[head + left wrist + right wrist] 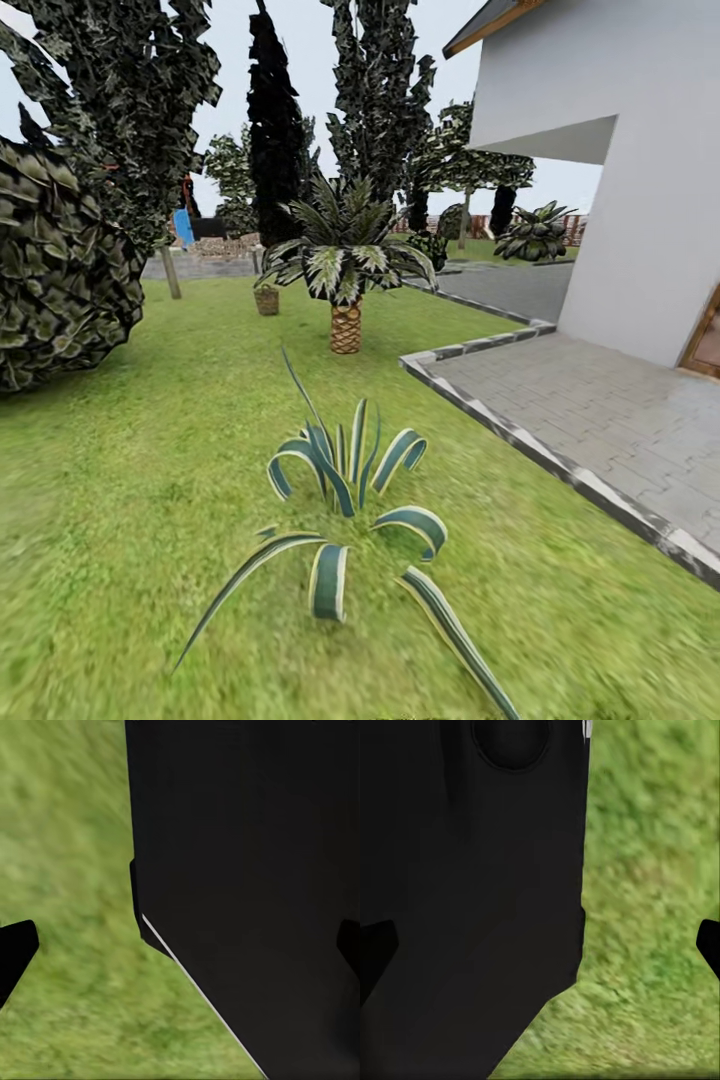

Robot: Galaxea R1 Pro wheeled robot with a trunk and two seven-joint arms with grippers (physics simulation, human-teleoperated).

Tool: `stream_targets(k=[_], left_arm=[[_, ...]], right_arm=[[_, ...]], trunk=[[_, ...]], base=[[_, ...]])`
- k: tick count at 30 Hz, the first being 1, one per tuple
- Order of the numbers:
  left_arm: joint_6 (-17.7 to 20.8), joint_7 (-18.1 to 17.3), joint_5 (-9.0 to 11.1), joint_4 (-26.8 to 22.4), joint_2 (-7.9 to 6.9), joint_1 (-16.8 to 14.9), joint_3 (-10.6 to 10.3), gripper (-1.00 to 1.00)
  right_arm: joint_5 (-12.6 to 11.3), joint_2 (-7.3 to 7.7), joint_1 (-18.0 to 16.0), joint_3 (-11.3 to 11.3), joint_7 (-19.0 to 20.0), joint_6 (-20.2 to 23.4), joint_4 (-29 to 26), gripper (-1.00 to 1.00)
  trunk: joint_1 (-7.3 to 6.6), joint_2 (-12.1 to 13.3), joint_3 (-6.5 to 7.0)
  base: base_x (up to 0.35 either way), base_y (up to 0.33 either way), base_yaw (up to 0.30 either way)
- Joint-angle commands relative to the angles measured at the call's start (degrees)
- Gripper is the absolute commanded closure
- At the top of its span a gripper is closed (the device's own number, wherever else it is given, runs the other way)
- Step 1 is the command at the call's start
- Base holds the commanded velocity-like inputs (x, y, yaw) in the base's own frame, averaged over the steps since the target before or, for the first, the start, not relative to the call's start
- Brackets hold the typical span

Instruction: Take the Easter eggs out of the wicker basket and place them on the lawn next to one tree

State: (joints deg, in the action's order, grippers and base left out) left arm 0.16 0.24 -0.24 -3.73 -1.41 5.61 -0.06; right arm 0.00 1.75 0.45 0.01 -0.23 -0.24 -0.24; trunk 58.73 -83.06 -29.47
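green mottled lawn (130,520) underfoot, blurred near the bottom. left gripper (180,945) and right gripper (540,945) each with dark fingertips at opposite edges of their wrist views, spread wide, nothing between them, black robot body (247,870) and grass behind. nearest ahead, striped spiky plant (345,520). grey paving (600,420) and white house wall (640,180) at right. further off, short palm (346,262); just left of it, far, small brown wicker basket (266,299) on the grass, contents too small to tell. trees (130,90) beyond.
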Motion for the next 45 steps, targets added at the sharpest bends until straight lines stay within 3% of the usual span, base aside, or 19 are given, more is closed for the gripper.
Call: stream_targets(k=[1,8,21,38,42,45], left_arm=[[0.02,0.02,-0.03,-0.14,0.00,0.06,0.00,-1.00],[-0.05,0.04,-0.03,-0.14,0.01,0.06,0.05,-1.00],[0.01,0.05,0.07,-0.13,-0.04,0.08,0.06,-1.00],[-0.16,0.11,0.06,-0.21,-0.01,0.07,0.06,-1.00],[-0.33,-0.15,0.00,-0.32,-1.31,0.10,-0.12,-1.00],[-0.33,-0.15,-0.04,-0.31,-1.65,0.10,-0.12,-1.00]], right_arm=[[0.00,0.00,-0.01,-0.03,-0.03,-0.02,-0.02,-1.00],[-0.22,0.00,0.00,-0.24,-0.03,0.04,-0.02,-1.00],[-0.01,0.00,0.00,-0.11,-0.03,0.00,-0.02,-1.00],[0.00,0.00,0.00,0.00,0.00,-0.04,-0.02,-1.00],[0.13,1.30,0.07,0.47,0.41,-0.20,-0.14,-1.00],[0.15,1.36,0.07,0.38,0.36,-0.30,-0.18,-1.00]], trunk=[[0.00,-0.02,-0.03],[0.00,-0.02,-0.03],[0.00,-0.02,-0.03],[0.00,-0.02,-0.12],[0.00,-0.02,-0.12],[0.00,-0.02,-0.12]], base=[[-0.033,0.078,-0.282],[-0.048,0.021,-0.157],[-0.271,0.143,-0.005],[-0.012,0.008,-0.072],[0.000,0.000,0.000],[0.000,0.000,0.000]])
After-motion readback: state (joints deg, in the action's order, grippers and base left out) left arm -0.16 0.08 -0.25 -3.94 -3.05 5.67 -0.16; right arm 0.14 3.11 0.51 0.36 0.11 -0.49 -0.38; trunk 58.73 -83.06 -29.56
